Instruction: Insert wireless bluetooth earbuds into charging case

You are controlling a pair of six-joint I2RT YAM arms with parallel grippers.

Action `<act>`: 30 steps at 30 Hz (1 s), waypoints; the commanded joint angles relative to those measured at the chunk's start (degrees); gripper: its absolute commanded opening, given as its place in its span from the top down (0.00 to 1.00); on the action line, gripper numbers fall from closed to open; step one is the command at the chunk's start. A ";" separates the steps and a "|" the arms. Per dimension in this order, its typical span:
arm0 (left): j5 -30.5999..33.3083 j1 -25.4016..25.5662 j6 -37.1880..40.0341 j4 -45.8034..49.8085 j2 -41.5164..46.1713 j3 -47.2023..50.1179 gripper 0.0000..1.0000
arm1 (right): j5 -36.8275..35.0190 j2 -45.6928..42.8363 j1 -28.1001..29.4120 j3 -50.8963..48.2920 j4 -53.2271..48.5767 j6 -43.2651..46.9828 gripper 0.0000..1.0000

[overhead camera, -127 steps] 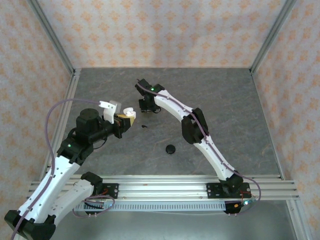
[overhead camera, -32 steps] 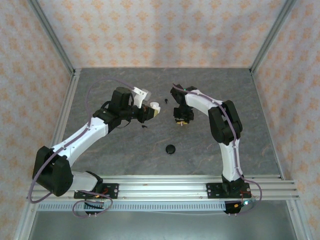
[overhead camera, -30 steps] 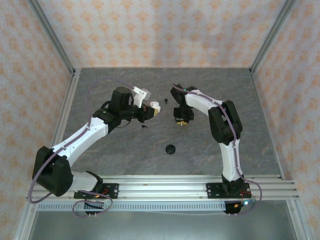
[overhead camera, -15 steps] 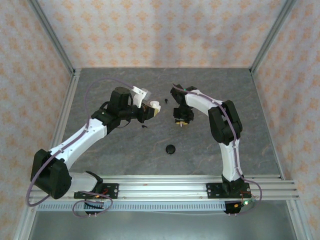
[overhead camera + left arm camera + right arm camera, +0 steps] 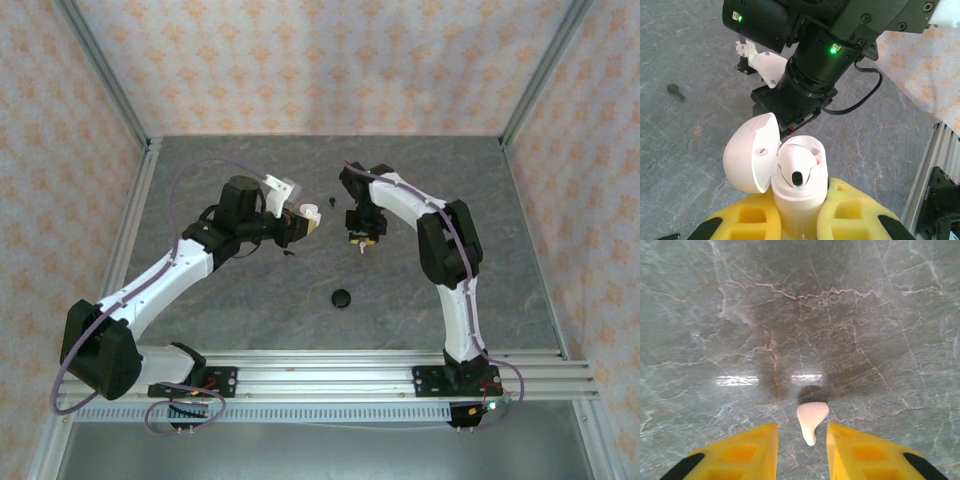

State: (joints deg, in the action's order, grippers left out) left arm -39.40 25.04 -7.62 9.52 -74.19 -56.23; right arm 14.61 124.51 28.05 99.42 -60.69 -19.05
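Observation:
My left gripper [image 5: 799,222] is shut on the white charging case [image 5: 801,192], held up off the table. Its lid [image 5: 751,152] hangs open to the left. One white earbud [image 5: 799,167] sits in the case. In the top view the case [image 5: 308,212] is at the left gripper [image 5: 300,222]. My right gripper [image 5: 802,440] points down at the table with its yellow fingers [image 5: 742,447] apart. A second white earbud [image 5: 811,420] lies on the stone between them, touching neither. From above, the right gripper [image 5: 362,240] is just right of the case.
A black earbud [image 5: 331,200] lies on the table between the two grippers and another [image 5: 289,252] below the left gripper. A black round object [image 5: 342,297] rests nearer the front. One black earbud [image 5: 676,91] lies at left in the left wrist view. Metal frame posts border the table.
The right gripper's fingers have stayed apart. The left gripper has moved the open case.

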 commanded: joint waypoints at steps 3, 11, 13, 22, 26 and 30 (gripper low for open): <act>1.16 0.31 -0.19 -2.44 2.24 1.82 1.00 | -1.87 2.42 -0.17 1.10 -3.08 0.94 0.68; 1.19 0.28 -0.21 -2.21 2.77 1.88 1.00 | -1.94 4.55 -0.16 2.40 -2.86 1.21 0.68; 1.21 0.29 -0.20 -2.00 3.06 2.06 1.00 | -1.95 4.52 -0.27 2.69 -2.86 1.24 0.68; 1.95 0.27 -0.18 -1.52 5.08 3.24 1.00 | -2.96 3.55 -0.28 3.47 -3.52 1.01 0.68; 2.22 0.32 -0.31 -1.70 6.23 4.19 1.00 | -3.19 3.37 -0.22 3.99 -3.65 0.87 0.68; 2.55 0.28 -0.58 -0.97 7.80 5.05 1.00 | -3.08 3.88 -0.20 4.56 -3.72 0.82 0.69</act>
State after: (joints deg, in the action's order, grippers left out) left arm -38.17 25.04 -7.68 9.17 -68.36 -52.10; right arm 13.50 127.48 28.05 102.15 -62.63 -18.35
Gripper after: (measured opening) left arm 0.154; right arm 0.312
